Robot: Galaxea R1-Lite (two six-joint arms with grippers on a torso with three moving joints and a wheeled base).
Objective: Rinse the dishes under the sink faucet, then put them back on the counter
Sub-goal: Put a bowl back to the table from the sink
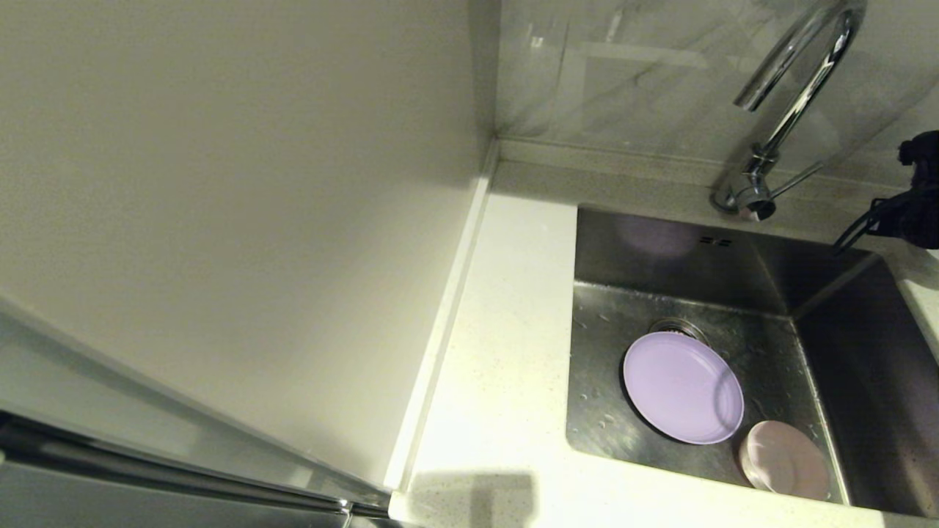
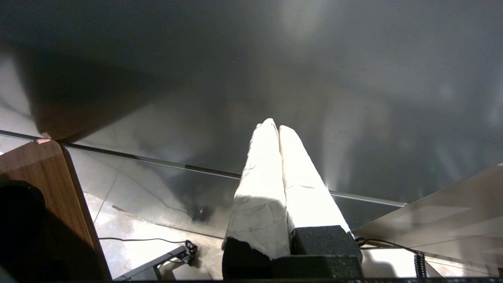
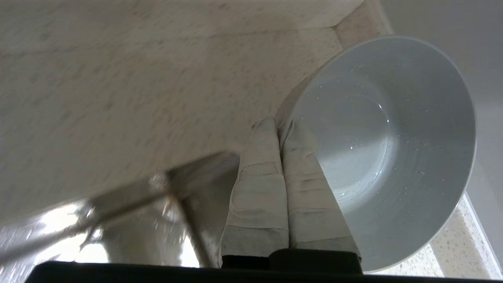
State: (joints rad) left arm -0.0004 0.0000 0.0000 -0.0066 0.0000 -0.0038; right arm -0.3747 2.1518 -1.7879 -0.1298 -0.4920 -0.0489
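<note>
A: We see only a dark bit of the right arm (image 1: 917, 198) at the head view's right edge; its gripper is partly in that picture.

B: The plate (image 1: 682, 387) hides most of the drain (image 1: 678, 328), and the sink (image 1: 843, 352) runs off the right and bottom edges.

A: The faucet (image 1: 796, 95) is clipped at the top.

B: In the right wrist view the sink corner (image 3: 118, 212) is a blur, and one finger hides part of the white bowl.

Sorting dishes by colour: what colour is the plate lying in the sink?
Lavender: the plate shows best in the head view.
</note>
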